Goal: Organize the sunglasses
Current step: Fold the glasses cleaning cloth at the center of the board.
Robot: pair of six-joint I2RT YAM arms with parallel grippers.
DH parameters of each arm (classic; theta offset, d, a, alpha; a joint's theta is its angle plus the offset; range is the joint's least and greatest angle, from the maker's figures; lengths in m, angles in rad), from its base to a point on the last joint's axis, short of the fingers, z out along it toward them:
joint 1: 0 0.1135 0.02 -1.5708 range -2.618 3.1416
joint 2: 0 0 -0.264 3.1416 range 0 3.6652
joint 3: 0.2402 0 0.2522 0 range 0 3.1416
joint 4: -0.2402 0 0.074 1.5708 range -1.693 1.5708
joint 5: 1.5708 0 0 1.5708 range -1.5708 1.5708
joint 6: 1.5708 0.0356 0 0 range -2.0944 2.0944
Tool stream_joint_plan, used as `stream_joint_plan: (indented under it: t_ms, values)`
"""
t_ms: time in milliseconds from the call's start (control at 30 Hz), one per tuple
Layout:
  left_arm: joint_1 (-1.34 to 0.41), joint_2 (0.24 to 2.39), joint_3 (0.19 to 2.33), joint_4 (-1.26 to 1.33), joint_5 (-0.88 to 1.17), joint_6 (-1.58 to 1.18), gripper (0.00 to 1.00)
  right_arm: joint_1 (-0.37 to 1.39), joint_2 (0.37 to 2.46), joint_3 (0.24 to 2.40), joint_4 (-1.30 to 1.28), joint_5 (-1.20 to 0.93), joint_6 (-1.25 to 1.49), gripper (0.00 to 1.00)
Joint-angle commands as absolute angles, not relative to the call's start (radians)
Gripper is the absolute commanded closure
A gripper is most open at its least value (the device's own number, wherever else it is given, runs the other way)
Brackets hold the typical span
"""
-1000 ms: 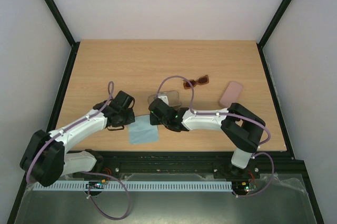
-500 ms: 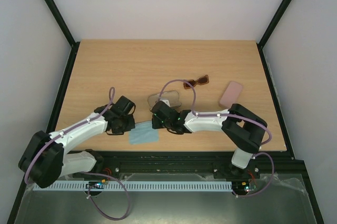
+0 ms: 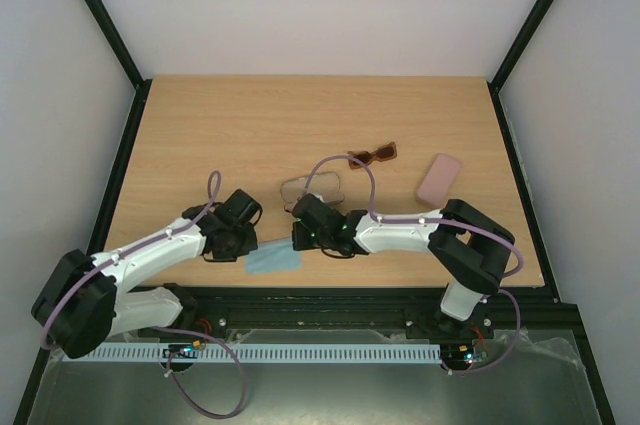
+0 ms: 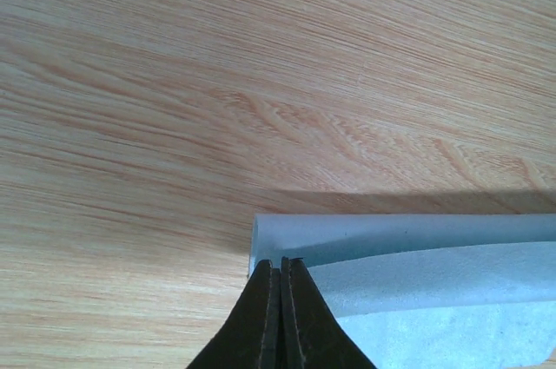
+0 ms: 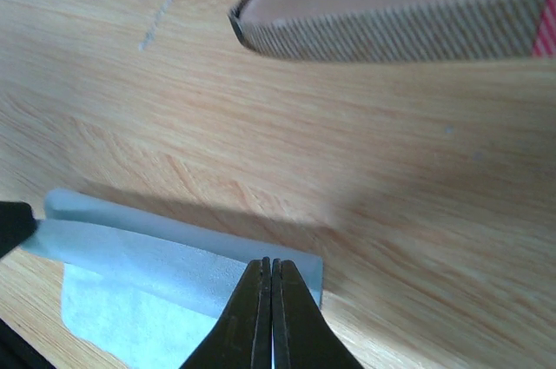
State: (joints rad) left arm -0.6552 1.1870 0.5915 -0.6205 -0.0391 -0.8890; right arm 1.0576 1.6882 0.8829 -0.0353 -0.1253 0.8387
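Note:
A light blue cloth (image 3: 272,259) lies near the table's front edge, its far edge lifted and folded over towards me. My left gripper (image 3: 249,245) is shut on the cloth's left corner (image 4: 417,282), jaws pressed together (image 4: 281,262). My right gripper (image 3: 299,242) is shut on the right corner (image 5: 148,273), fingertips together (image 5: 271,262). The reddish-brown sunglasses (image 3: 372,155) lie folded farther back on the table, apart from both grippers. A thin dark wire outline (image 3: 207,256) peeks from under the left wrist; I cannot tell what it is.
The clear oblong case (image 3: 312,187) with a red stripe sits just beyond the right gripper and shows at the top of the right wrist view (image 5: 400,13). A flat pink case (image 3: 439,178) lies at the right. The wooden table (image 3: 250,125) has black rails along its sides.
Both grippers have moved towards the near edge, drawing the cloth's far edge over itself. The cloth now looks narrower. Sunglasses and cases have not moved.

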Motion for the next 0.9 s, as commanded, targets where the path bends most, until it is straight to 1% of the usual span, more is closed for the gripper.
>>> stream_joint_plan:
  t_ms: [0, 867]
  values:
    - [-0.673, 1.154, 0.582, -0.672, -0.080, -0.940, 0.98, 1.055, 1.653, 0.857, -0.076, -0.149, 0.851, 0.99]
    - [-0.731, 1.178, 0.548, -0.642, -0.066, -0.977, 0.98, 1.087, 1.674, 0.842, -0.092, -0.207, 0.858, 0.99]
